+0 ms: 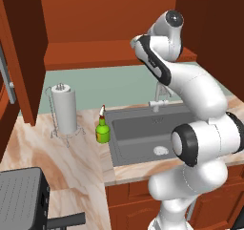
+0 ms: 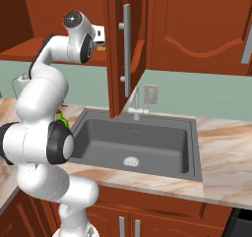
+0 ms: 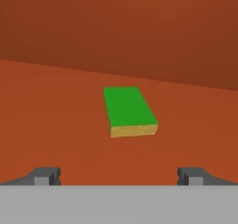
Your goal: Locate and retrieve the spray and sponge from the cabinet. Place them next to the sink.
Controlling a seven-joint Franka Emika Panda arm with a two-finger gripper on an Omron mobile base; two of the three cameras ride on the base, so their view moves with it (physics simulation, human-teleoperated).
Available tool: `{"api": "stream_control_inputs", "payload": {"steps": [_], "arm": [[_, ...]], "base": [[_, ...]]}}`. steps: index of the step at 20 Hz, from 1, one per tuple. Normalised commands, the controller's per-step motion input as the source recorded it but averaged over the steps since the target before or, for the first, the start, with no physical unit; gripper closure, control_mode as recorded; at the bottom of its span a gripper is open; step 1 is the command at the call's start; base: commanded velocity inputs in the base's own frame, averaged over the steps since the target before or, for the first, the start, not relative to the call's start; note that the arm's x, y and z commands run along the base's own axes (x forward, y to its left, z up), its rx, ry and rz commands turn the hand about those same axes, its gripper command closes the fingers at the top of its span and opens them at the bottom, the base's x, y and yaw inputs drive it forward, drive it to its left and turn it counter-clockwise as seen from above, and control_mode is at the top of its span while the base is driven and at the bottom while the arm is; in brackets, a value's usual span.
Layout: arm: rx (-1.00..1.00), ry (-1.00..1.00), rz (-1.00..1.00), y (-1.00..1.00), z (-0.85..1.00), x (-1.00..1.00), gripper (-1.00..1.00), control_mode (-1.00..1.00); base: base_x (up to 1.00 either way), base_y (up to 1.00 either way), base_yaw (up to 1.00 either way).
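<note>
Half the job looks done from where I stand: the spray (image 1: pixel 102 130) is already out and standing upright on the worktop (image 1: pixel 71 157), just beside the left rim of the sink (image 1: pixel 143 138), with the paper towel roll (image 1: pixel 64 110) a little further along toward the wall. The sponge (image 3: pixel 128 111) is what remains. It lies flat on the shelf of the cabinet (image 1: pixel 114 52), green face up with its yellow edge turned toward the arm, well clear of the cabinet's back wall. The arm is reaching up into the open cabinet, and the claw (image 3: pixel 119 176) is spread wide and empty, lined up on the sponge but not yet touching it. I'd judge the remaining steps to be closing in on the sponge, gripping it, lifting it out past the open door (image 2: pixel 125 49), and setting it down on the worktop next to the sink.
</note>
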Motion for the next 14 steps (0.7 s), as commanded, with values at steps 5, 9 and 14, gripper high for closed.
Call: {"api": "stream_control_inputs", "payload": {"steps": [5, 9, 14], "arm": [[0.00, 0.02, 0.00, -0.02, 0.00, 0.49, -1.00, -1.00], [0.00, 0.03, 0.00, -0.04, -0.02, 0.43, -1.00, -1.00], [0.00, 0.03, 0.00, -0.07, -0.13, 0.36, -1.00, -1.00]], "base": [[0.00, 0.00, 0.00], [0.00, 0.00, 0.00], [0.00, 0.00, 0.00]]}}
